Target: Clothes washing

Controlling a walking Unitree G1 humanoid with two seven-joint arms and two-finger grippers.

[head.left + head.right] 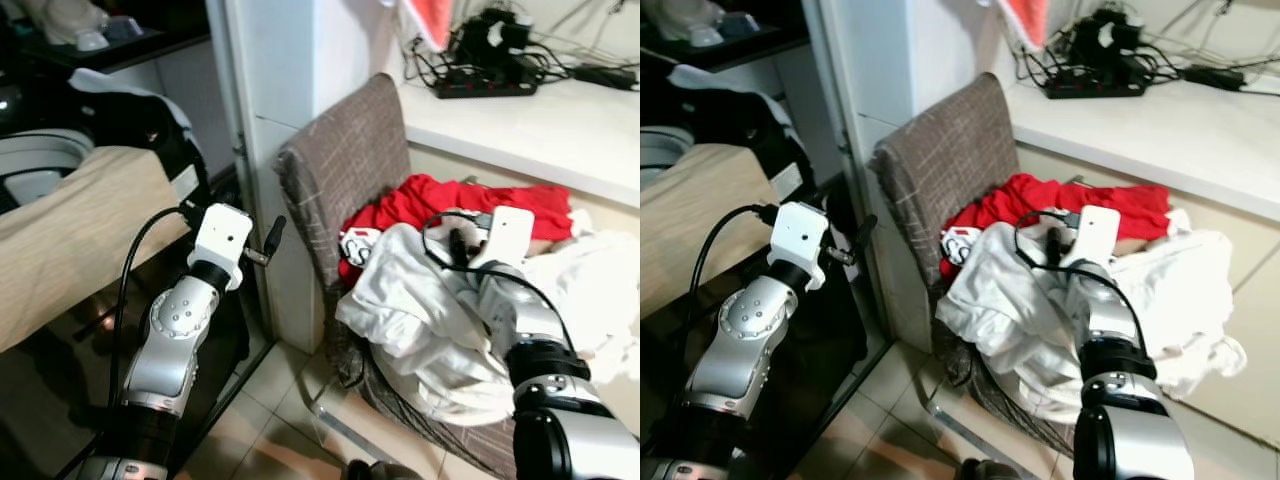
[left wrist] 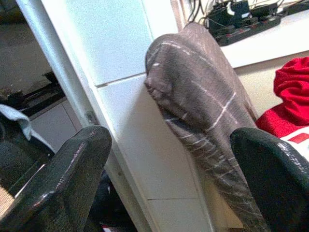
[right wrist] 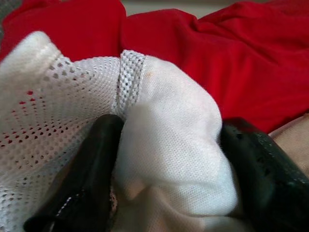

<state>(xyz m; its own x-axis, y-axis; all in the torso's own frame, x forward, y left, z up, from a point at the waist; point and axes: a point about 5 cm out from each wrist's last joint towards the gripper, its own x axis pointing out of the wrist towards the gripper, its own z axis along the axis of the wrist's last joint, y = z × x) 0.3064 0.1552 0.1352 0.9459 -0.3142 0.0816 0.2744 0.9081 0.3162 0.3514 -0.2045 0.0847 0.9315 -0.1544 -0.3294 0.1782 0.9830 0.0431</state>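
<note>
A kitchen corner, laundry day: my right pincer (image 3: 166, 159) is buried in the heap of clothes on the brown checked chair (image 1: 345, 160), its two black fingers (image 3: 82, 183) set on either side of a fold of the white mesh garment (image 3: 164, 145) and touching the cloth, gathering it but, as far as I can judge, not yet clamped hard. The white garment (image 1: 420, 310) lies on top of the pile and spills over the chair's front edge, with the red garment (image 1: 450, 200) behind and partly beneath it, against the chair back and the counter (image 1: 540, 120). My left pincer (image 2: 159, 159) hangs released in the air beside the chair back, near the white wall panel (image 1: 280, 70), grasping nothing. The risks from here, as I read them: the fold between my fingers is thick and rounded, so a weak pinch could let it slide out as I lift; the mesh could snag on a fingertip; and since the white cloth is tangled over the red one, a pull may drag the red garment along or tip the rest of the heap onto the tiled floor (image 1: 280, 420). The cable (image 1: 440, 225) looped over my right wrist lies close to the cloth and could catch in it.
</note>
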